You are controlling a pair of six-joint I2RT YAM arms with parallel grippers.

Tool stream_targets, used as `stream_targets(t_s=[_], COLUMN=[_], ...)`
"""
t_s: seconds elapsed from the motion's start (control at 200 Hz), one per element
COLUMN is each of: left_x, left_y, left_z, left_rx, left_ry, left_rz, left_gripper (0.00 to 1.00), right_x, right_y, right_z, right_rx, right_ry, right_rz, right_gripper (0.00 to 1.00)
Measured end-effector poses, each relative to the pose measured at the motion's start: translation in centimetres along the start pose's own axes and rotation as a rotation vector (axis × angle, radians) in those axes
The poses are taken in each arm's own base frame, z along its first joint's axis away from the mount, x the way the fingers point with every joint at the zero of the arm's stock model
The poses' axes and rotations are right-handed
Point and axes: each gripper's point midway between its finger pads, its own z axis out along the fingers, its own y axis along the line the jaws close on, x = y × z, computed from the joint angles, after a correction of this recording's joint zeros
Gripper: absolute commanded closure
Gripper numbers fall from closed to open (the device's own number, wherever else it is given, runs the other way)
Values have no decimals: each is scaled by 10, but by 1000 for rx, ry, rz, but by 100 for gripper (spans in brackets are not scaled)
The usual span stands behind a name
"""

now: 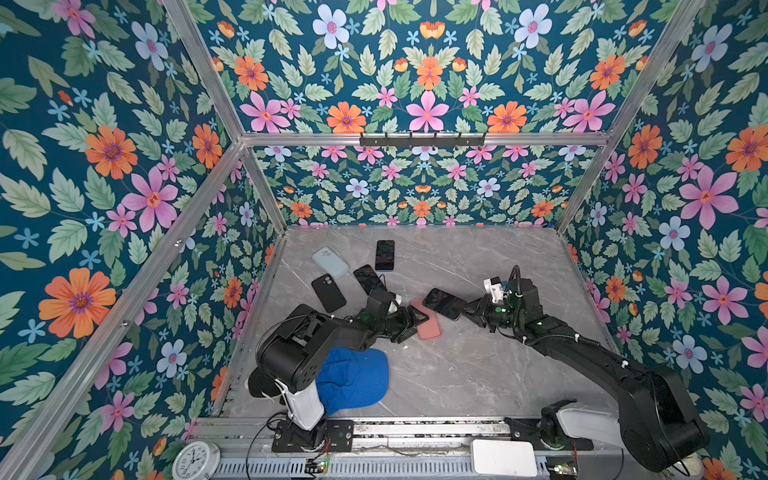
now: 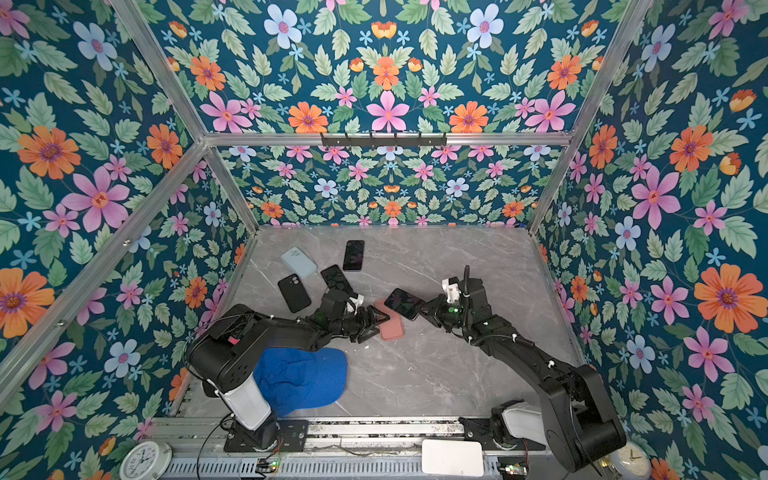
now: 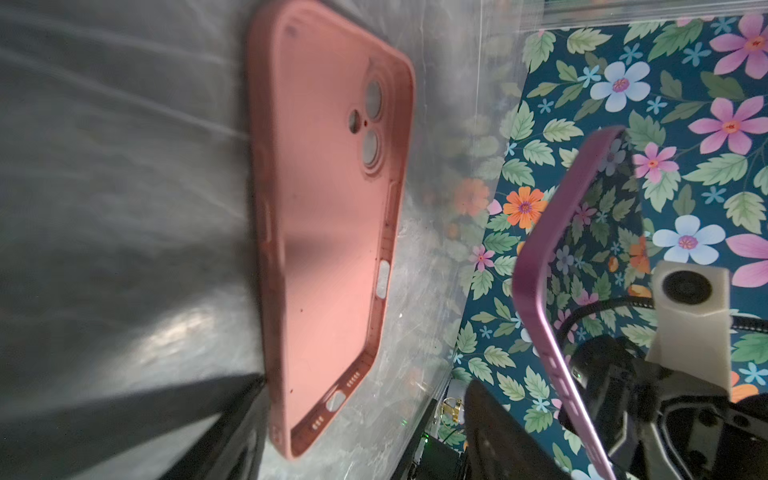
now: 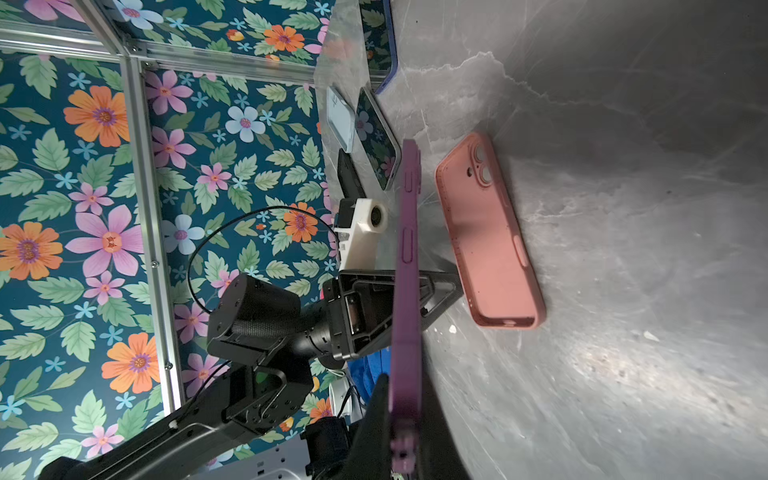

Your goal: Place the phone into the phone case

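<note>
R gripper [image 1: 468, 309] is clamped on one short end of a purple-edged, dark-screened phone [image 1: 445, 303], holding it tilted and clear of the grey marble-look tabletop [image 1: 478, 374]. In both top views the phone's free end overlaps the far corner of a salmon-pink soft phone case [image 1: 431, 330]. The case lies flat on the tabletop, open side up, w/ camera cut-outs showing in the left wrist view.

L gripper [image 1: 417, 322], jaws spread wide & holding nothing, sits low just beside the case's long edge; can't tell if it touches.

Rear left of the pair lie a black phone case [image 1: 328, 293], a pale blue phone case [image 1: 330, 262] & two more dark-screened phones [image 1: 385, 254] [image 1: 368, 279]. A blue mesh cap [image 1: 355, 380] lies at the front, partly under the L arm.
</note>
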Motion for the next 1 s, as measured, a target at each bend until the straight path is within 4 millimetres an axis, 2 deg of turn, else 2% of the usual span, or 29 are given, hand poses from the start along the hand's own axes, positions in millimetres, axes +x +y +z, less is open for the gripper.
stream_targets(t_s=[0.27, 0.825, 1.0], left_x=[1, 4, 3], left_y=[-12, -40, -46], left_z=[16, 63, 72], left_rx=[0, 10, 35], left_ry=[31, 87, 92], left_rz=[11, 79, 93], left_gripper=[25, 25, 25], right_x=[-18, -36, -41], right_y=[-15, -22, -23], right_z=[-12, -20, -21], right_rx=[30, 61, 65], right_ry=[-15, -10, -19], right_rz=[51, 53, 47], right_gripper=[100, 100, 100])
